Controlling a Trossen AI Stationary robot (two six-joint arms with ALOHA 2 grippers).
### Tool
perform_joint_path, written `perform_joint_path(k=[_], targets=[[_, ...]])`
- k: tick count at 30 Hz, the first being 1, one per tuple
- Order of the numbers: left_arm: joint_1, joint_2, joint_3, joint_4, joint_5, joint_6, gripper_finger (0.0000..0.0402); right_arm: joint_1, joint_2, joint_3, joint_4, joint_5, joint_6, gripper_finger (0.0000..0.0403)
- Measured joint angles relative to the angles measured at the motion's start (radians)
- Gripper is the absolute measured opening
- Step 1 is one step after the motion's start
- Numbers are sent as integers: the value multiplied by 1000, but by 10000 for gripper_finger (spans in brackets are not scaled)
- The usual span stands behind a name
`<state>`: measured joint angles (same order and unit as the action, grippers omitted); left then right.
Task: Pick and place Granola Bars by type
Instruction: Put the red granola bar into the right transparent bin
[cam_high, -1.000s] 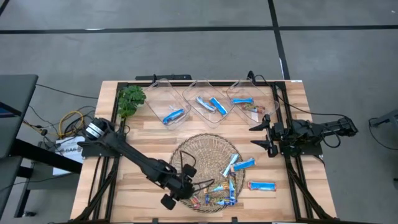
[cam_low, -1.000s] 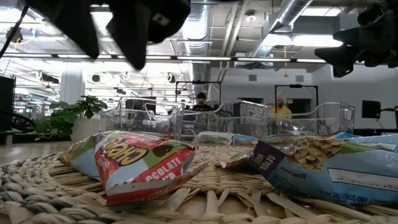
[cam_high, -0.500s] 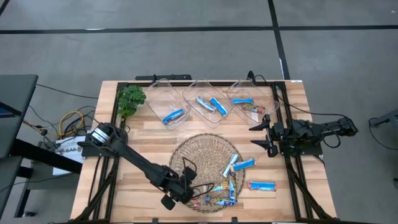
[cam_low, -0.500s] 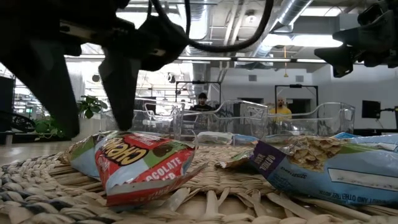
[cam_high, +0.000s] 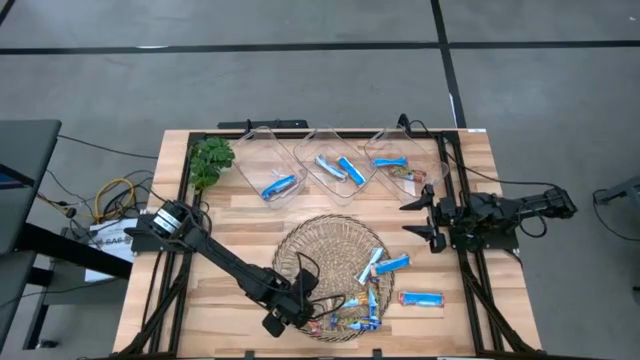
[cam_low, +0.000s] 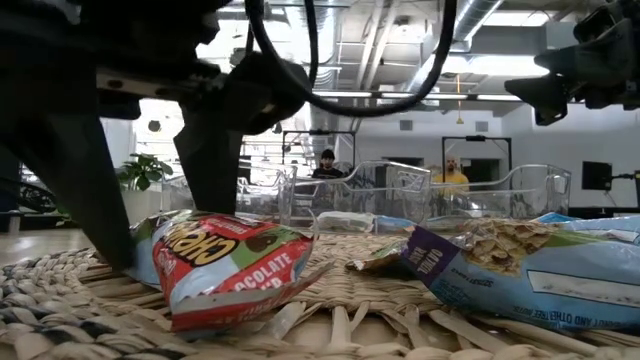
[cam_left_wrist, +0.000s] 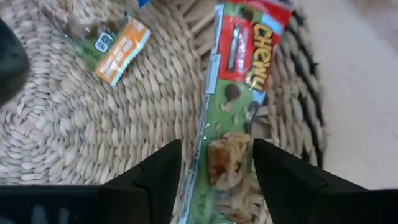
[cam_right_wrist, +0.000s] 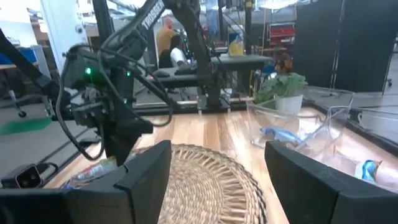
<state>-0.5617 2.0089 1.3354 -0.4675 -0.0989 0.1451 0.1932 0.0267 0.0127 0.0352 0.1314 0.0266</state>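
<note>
A green and red Chewy granola bar (cam_left_wrist: 244, 74) lies flat on the near-left part of the round wicker tray (cam_high: 318, 243). My left gripper (cam_left_wrist: 216, 150) is open and low over it, one finger on each side of the bar's green end; it also shows in the low view (cam_low: 165, 235). More bars lie on the tray, blue ones (cam_high: 385, 265) and a cluster (cam_high: 352, 320) at its near rim. One blue bar (cam_high: 420, 298) rests on the table. My right gripper (cam_high: 418, 220) is open, waiting beside the tray's right rim. My left gripper's open fingers (cam_low: 105, 215) come from above, pointing down, and stand across the Chewy bar (cam_low: 230, 262) at its green end (cam_left_wrist: 224, 165). Whether they touch the wrapper I cannot tell. The bar lies flat on the tray.
Three clear bins stand along the far side: the left (cam_high: 270, 172) holds a blue bar, the middle (cam_high: 335, 168) two, the right (cam_high: 400, 168) a blue and a brownish one. A small plant (cam_high: 211, 160) sits at the far left. People show in the room beyond.
My left gripper has come down from well above the tray until its open fingers straddle the Chewy bar. The bar has stayed in place. My right arm has kept still.
</note>
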Motion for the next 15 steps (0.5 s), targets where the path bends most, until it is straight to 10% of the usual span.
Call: perform_joint_path(k=[15], targets=[[0, 22, 0, 30, 10, 1, 59, 0, -2, 0, -5, 0, 0, 255]])
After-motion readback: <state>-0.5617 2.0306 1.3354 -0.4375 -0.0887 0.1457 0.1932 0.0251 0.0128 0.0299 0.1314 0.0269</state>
